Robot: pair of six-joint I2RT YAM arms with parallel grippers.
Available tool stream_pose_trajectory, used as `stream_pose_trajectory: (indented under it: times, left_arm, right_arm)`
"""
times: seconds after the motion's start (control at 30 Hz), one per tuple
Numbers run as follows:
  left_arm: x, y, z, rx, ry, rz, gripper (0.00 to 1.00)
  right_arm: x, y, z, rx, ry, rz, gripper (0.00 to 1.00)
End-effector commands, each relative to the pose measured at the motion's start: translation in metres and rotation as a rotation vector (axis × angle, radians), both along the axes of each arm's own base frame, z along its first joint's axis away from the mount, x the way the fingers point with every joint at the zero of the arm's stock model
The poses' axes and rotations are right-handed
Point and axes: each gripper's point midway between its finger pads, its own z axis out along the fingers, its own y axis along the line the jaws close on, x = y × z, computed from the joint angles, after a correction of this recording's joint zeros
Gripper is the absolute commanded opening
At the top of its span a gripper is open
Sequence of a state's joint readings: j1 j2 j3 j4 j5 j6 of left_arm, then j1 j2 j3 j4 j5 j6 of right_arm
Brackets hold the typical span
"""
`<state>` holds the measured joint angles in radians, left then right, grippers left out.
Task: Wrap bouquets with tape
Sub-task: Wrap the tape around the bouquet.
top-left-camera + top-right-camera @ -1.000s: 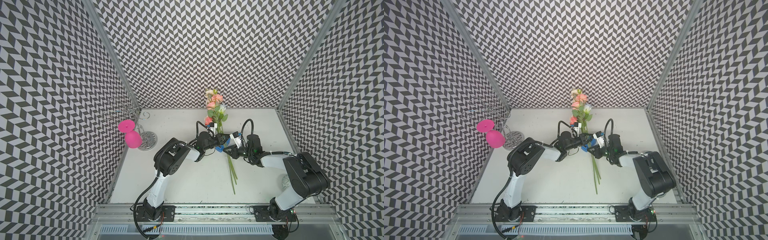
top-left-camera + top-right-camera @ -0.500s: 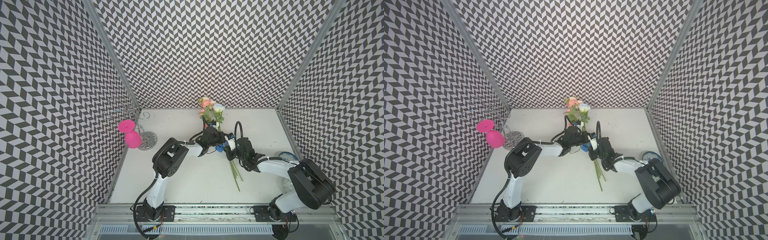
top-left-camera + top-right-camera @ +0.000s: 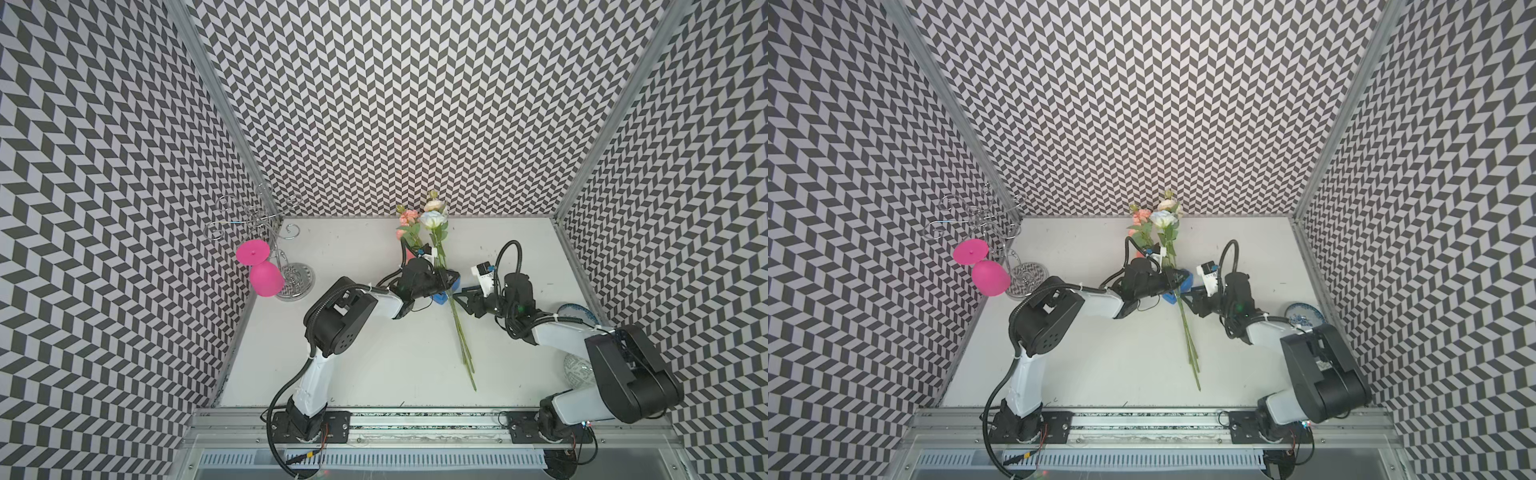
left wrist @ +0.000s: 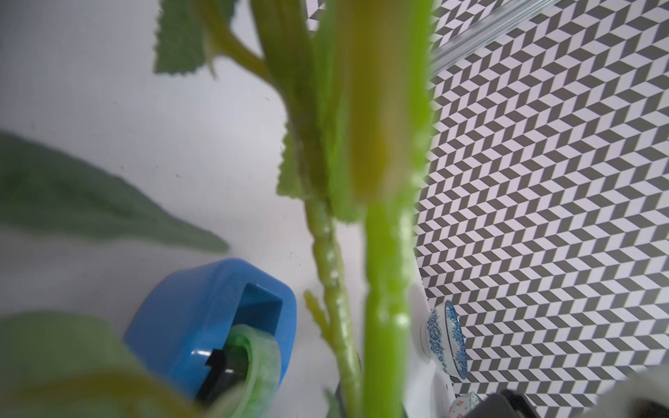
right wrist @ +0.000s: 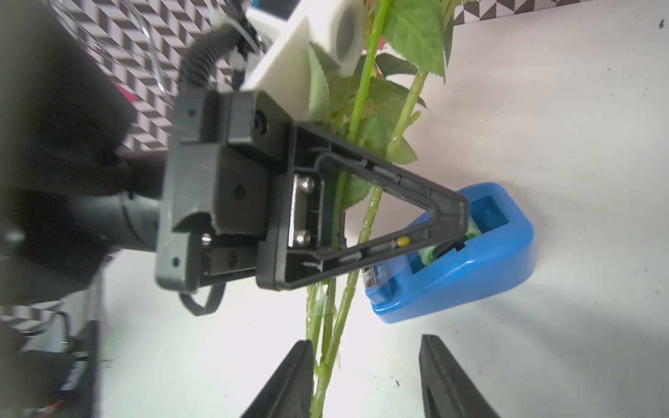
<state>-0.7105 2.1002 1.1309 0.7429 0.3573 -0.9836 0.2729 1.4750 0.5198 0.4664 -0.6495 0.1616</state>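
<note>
The bouquet is held up over the white table, blooms toward the back wall and green stems [image 3: 462, 338] [image 5: 331, 325] running toward the front. My left gripper [image 3: 452, 277] [image 3: 1180, 276] [image 5: 449, 217] is shut on the stems just below the leaves. In the left wrist view the stems [image 4: 383, 289] fill the middle. The tape in its blue dispenser [image 3: 441, 297] [image 3: 1170, 297] [image 4: 202, 318] [image 5: 481, 253] sits under the left gripper's fingers, beside the stems. Just right of the stems, my right gripper [image 3: 460, 297] [image 3: 1190, 297] [image 5: 365, 345] is open, the stems against one finger and nothing gripped.
A pink goblet [image 3: 266, 278] hangs on a wire rack [image 3: 296, 281] at the back left corner. A blue-and-white bowl [image 3: 578, 316] [image 4: 443, 340] and a patterned glass bowl [image 3: 577, 370] sit by the right wall, partly behind the right arm.
The left gripper has shut on the stems. The right gripper has opened, let go of them and drawn back to the right. The bouquet has shifted slightly.
</note>
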Motion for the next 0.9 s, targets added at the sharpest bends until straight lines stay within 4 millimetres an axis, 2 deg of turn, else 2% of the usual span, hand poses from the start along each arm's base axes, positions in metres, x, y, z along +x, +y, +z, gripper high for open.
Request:
stream_pose_trajectory:
  times: [0.0,0.27,0.4,0.5,0.67,0.73,0.77,0.87]
  left_arm:
    - [-0.002,-0.001,0.062,-0.137,-0.162,-0.028,0.00]
    - [-0.009,0.003,0.074,-0.216,-0.193,-0.034,0.00]
    - [-0.011,0.004,0.073,-0.237,-0.192,-0.035,0.00]
    - [-0.015,0.003,0.079,-0.277,-0.212,-0.050,0.00]
    - [-0.016,-0.003,0.076,-0.262,-0.206,-0.065,0.00]
    - [-0.016,-0.002,0.071,-0.263,-0.196,-0.063,0.00]
    - [-0.016,-0.002,0.069,-0.264,-0.190,-0.060,0.02]
    - [-0.013,-0.001,0.055,-0.208,-0.148,-0.041,0.35]
  right_arm:
    - [-0.012,0.016,0.013,0.152,0.042,0.133,0.50]
    - [-0.008,0.025,0.001,0.227,0.145,0.211,0.49]
    - [-0.009,0.028,-0.003,0.240,0.180,0.230,0.48]
    - [-0.005,0.028,-0.006,0.234,0.191,0.218,0.44]
    - [0.006,0.021,-0.017,0.136,0.184,0.148,0.14]
    - [0.007,0.019,-0.022,0.071,0.163,0.116,0.06]
    - [0.009,0.016,-0.026,0.032,0.153,0.084,0.03]
    - [0.014,0.009,-0.029,-0.089,0.093,-0.002,0.00]
